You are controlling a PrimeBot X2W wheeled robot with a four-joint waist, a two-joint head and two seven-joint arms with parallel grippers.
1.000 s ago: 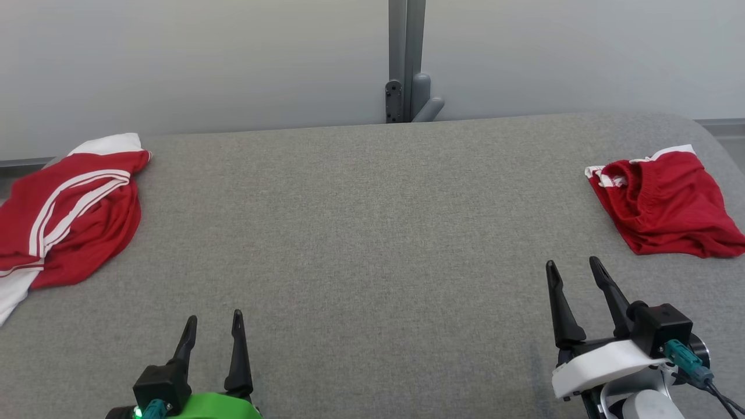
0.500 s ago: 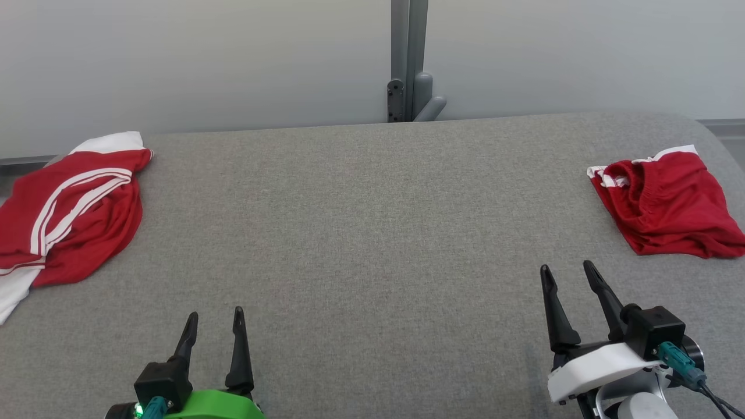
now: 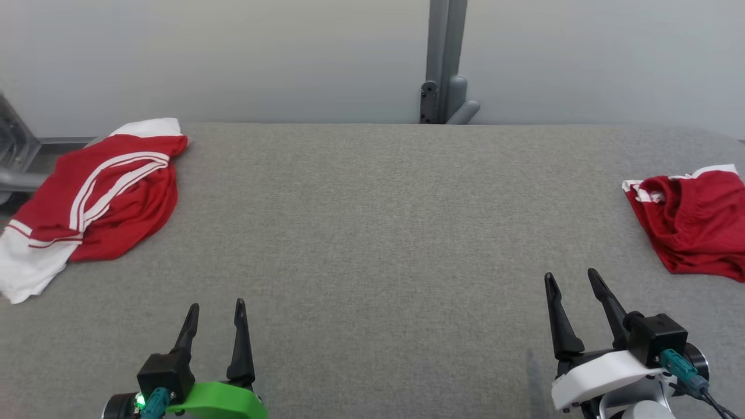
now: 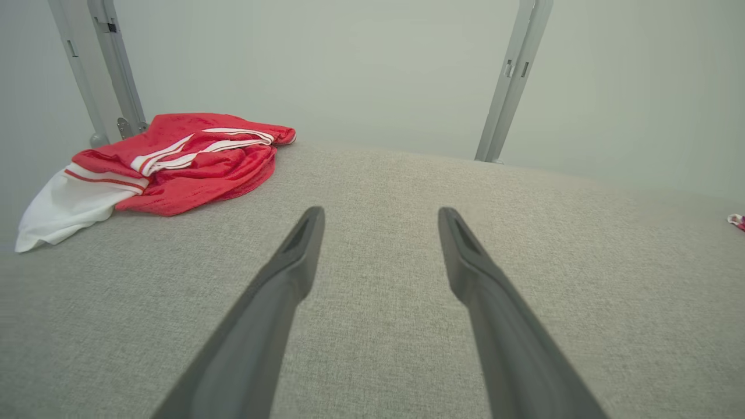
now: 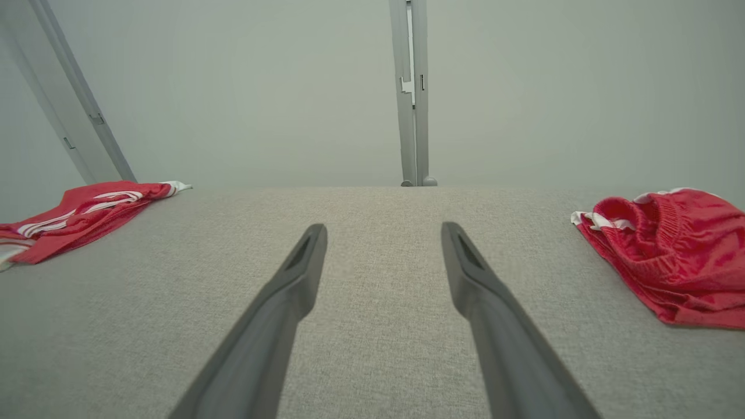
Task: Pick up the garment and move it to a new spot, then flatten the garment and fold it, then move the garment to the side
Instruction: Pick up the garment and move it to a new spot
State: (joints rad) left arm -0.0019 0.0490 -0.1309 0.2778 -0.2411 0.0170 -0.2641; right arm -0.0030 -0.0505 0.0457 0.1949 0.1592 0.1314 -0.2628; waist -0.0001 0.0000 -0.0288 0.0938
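Everything in the head view has slid toward 3 o'clock while the arms have barely changed place, so it is the camera that has swung, toward the robot's left, not the cloth. The grey post (image 3: pixel 445 58) at 12 o'clock now stands right of centre. The red and white jersey (image 3: pixel 99 198) at 9 o'clock has come further into the picture, showing its white sleeve end at the table's edge. The red shorts (image 3: pixel 692 233) at 3 o'clock are now partly cut off by the frame. Both pieces lie just as they lay on the grey upholstered table (image 3: pixel 372 233), which is bare between them. The left gripper (image 3: pixel 216 304) at 7 o'clock has its two dark fingers spread apart with nothing between them, and its wrist view shows them poised over bare fabric, the jersey (image 4: pixel 174 163) well off at 10 o'clock. The right gripper (image 3: pixel 570 273) at 5 o'clock is likewise spread and holding nothing, with the shorts (image 5: pixel 669 256) near it at 2 o'clock in its own view. Judging by the turn, the crumpled jersey is probably the garment to be picked up; no step of the task has begun on it, and the left arm would have to reach well out toward 10 o'clock to get hold of it
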